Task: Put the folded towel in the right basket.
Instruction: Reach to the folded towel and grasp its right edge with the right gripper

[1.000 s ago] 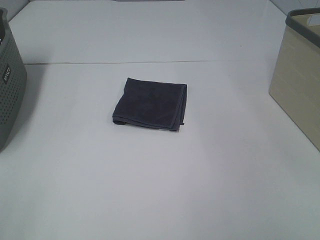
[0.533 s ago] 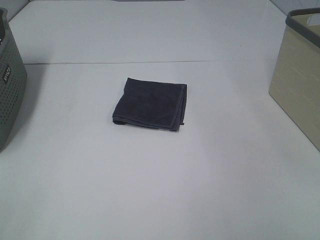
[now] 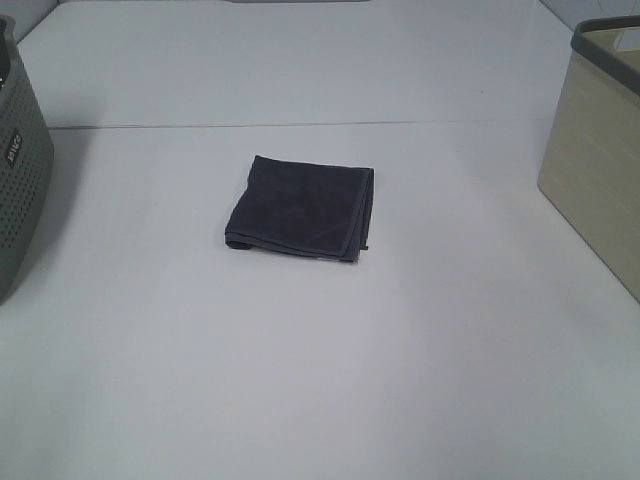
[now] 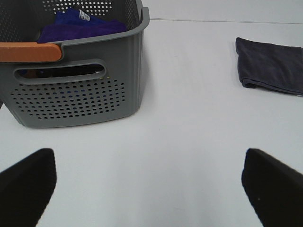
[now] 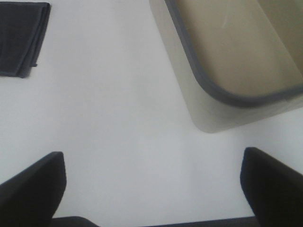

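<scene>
A dark grey folded towel (image 3: 301, 208) lies flat in the middle of the white table; it also shows in the left wrist view (image 4: 272, 71) and the right wrist view (image 5: 21, 38). The right basket (image 3: 600, 150) is beige with a grey rim, at the right edge of the table; the right wrist view shows it empty (image 5: 232, 47). Neither arm shows in the high view. My left gripper (image 4: 151, 189) is open and empty over bare table, apart from the towel. My right gripper (image 5: 154, 189) is open and empty, next to the beige basket.
A grey perforated basket (image 3: 18, 170) stands at the left edge; the left wrist view shows its orange handle (image 4: 29, 51) and blue-purple cloth (image 4: 75, 26) inside. A seam line (image 3: 300, 125) crosses the table behind the towel.
</scene>
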{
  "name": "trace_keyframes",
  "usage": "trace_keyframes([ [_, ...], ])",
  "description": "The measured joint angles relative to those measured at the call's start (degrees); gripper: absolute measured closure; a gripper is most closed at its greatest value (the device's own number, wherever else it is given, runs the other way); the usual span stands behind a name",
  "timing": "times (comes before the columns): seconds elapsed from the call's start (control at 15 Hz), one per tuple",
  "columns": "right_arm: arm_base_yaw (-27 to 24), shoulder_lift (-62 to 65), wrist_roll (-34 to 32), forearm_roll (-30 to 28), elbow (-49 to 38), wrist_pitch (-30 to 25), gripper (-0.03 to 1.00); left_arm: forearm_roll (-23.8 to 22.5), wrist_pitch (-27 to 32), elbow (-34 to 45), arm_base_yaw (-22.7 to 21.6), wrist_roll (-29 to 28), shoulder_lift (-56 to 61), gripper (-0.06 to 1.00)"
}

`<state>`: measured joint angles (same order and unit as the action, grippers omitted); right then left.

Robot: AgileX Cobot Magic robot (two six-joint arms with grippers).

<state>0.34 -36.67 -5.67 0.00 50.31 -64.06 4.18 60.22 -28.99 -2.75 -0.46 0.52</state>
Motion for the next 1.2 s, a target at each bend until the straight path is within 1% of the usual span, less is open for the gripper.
trace_keyframes([
  [0.07,0.00,-15.07,0.17,3.84,12.09,-3.09,0.01,0.00,0.00,0.00,0.00,0.00,0.00,-0.05],
  [0.13,0.00,-19.60,0.34,5.16,16.27,-4.01,0.01,-0.06,0.00,0.00,0.00,0.00,0.00,-0.05],
  [0.2,0.00,-27.56,1.49,7.51,23.09,-4.81,0.01,-0.06,0.00,0.00,0.00,0.00,0.00,-0.05],
  [0.27,0.00,-34.66,3.55,10.26,29.51,-4.41,0.01,-0.06,0.00,0.00,0.00,0.00,0.00,-0.05],
  [0.33,0.00,-41.37,6.99,14.27,34.09,-2.64,0.01,-0.06,0.00,0.00,0.00,0.00,0.00,-0.05],
  [0.47,0.80,-53.86,13.06,23.32,40.97,1.03,0.01,-0.06,0.00,0.00,0.00,0.00,0.00,-0.05],
  [0.53,2.41,-62.80,14.61,27.90,44.29,1.66,0.01,-0.06,0.00,0.00,0.00,0.00,0.00,-0.05],
  [0.67,3.44,-75.75,16.90,34.43,47.73,1.60,0.01,-0.06,0.00,0.00,0.00,0.00,0.00,-0.05],
  [0.8,3.44,-84.68,20.05,40.11,50.65,1.55,0.01,-0.06,0.00,0.00,0.00,0.00,0.00,-0.05],
  [0.93,3.44,-92.59,21.37,42.46,54.09,2.23,0.01,-0.06,0.00,0.00,0.00,0.00,0.00,-0.05],
  [1.2,4.58,-102.62,21.37,43.89,58.67,6.70,0.01,-0.06,0.00,0.00,0.00,0.00,0.00,-0.05],
])
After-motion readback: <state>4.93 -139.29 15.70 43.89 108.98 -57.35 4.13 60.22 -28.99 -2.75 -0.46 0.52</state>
